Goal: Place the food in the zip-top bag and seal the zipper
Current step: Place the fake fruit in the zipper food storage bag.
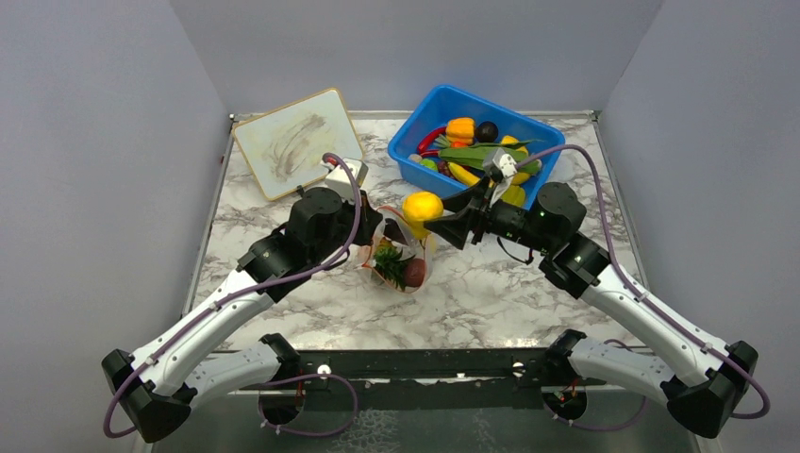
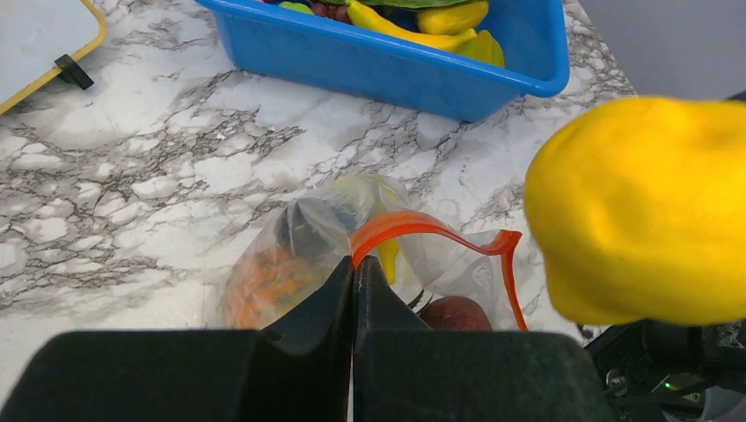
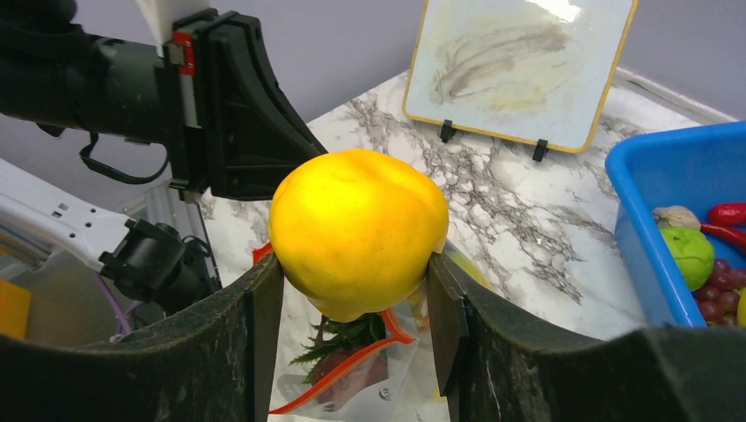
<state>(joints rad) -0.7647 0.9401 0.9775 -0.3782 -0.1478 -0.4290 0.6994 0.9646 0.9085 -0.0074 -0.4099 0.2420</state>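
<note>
Grasping a smooth round yellow plastic toy fruit (image 3: 356,233) in the right gripper (image 3: 354,281), just above the mouth of the small clear crinkly plastic zip-top bag (image 2: 299,255). Pinching the thin red-orange zipper strip (image 2: 413,224) in the left gripper (image 2: 354,281), jaws pressed together, mouth held up and open. Inside the bag: green leaves (image 1: 387,257), a dark red-brown round fruit (image 2: 453,312), an orange piece (image 2: 268,281). Beyond, on the marble-patterned table (image 1: 491,293), a blue plastic bin (image 1: 425,123) with more toy food.

Zip-top bag (image 2: 303,242): clear, crinkled, glossy plastic film
Zipper (image 2: 413,222): smooth plastic strip
Yellow toy fruit (image 3: 358,230): smooth, satin plastic
Blue bin (image 2: 387,72): glossy hard plastic
Desk (image 2: 158,167): smooth marble-pattern top
</note>
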